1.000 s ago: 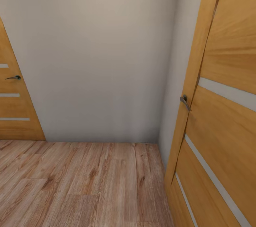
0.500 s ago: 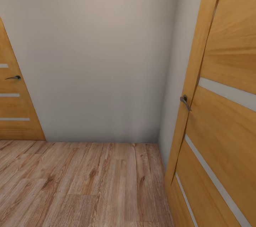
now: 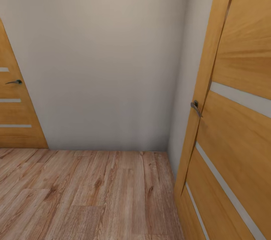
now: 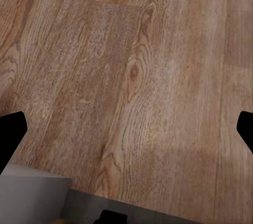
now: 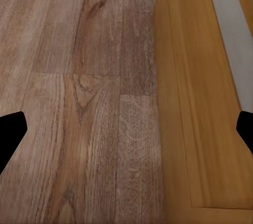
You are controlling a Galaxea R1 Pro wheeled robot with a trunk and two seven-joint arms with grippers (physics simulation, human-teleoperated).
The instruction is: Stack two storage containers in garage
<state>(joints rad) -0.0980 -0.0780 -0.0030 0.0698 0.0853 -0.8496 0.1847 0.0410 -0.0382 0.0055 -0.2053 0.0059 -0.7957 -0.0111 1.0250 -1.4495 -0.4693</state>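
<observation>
From the head camera I was staring into a corner: a plain beige wall [image 3: 101, 59] dead ahead, light wood-plank floor [image 3: 86, 195] below it. There was an orange-brown door [image 3: 15, 112] with pale horizontal strips and a dark lever handle [image 3: 15, 81] at the left edge, standing flush with that wall. A second door of the same kind [image 3: 233, 119] filled the right side, closed, with its own lever handle [image 3: 195, 107] on the near edge.

The left wrist camera looked at the same planks [image 4: 132, 76] — the left gripper [image 4: 126, 129] had its two black fingertips [image 4: 11, 132] sitting at opposite edges of the picture, so it was spread wide with nothing between them. A grey bit of the robot's body [image 4: 31, 197] showed at one corner.

The right gripper [image 5: 126, 129] was likewise splayed wide apart and held nothing, with one dark fingertip [image 5: 10, 129] visible at each side. Under it the planks [image 5: 79, 103] met the bottom of the closed door [image 5: 205, 103], pale strip and all.

As for the two storage containers — I had no sight of them from this spot, so I couldn't tell where they were.
</observation>
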